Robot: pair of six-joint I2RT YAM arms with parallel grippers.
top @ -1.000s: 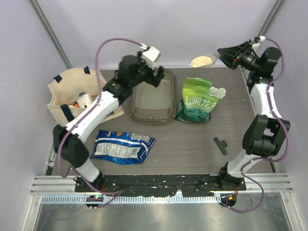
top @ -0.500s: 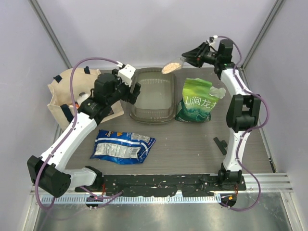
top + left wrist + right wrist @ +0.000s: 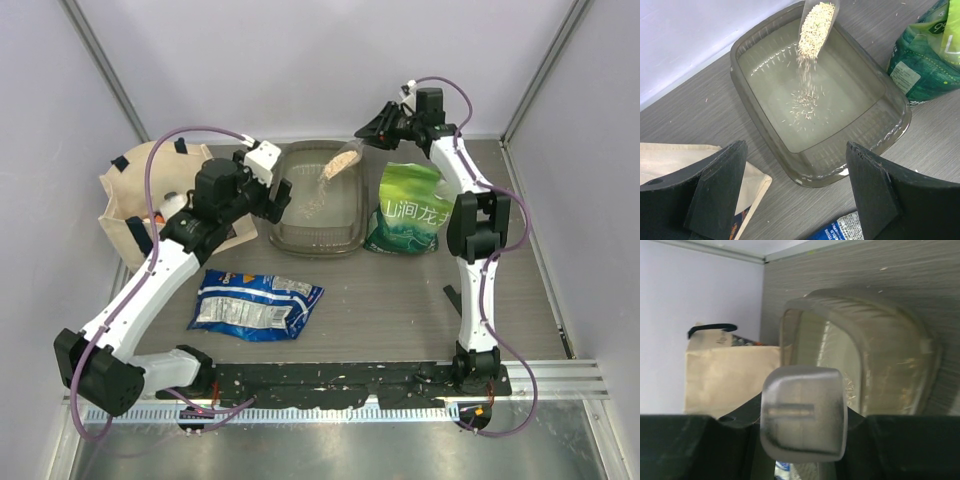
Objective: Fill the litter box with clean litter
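The litter box (image 3: 312, 246), a smoky translucent tray, stands at the back middle of the table. My right gripper (image 3: 386, 127) is shut on the handle of a clear scoop (image 3: 341, 161), which is tilted down over the box. Clean litter (image 3: 314, 202) streams off its lip as tan granules and scatters on the box floor. The left wrist view shows the scoop (image 3: 817, 21), the falling litter (image 3: 805, 96) and the box (image 3: 899, 121). My left gripper (image 3: 796, 148) hangs open and empty just off the box's near left corner. In the right wrist view the scoop handle (image 3: 803, 416) fills the jaws, with the box (image 3: 900, 335) beyond.
A green-and-white bag (image 3: 411, 209) stands open right of the box. A beige tote bag (image 3: 141, 197) with items inside sits to the left, close to my left arm. A blue packet (image 3: 256, 303) lies flat in front, and a small black piece (image 3: 458, 301) lies at the right.
My right arm swung the loaded scoop left from the back right to over the box and tipped it; litter now pours. My left gripper drew back from the box's rim, staying open.
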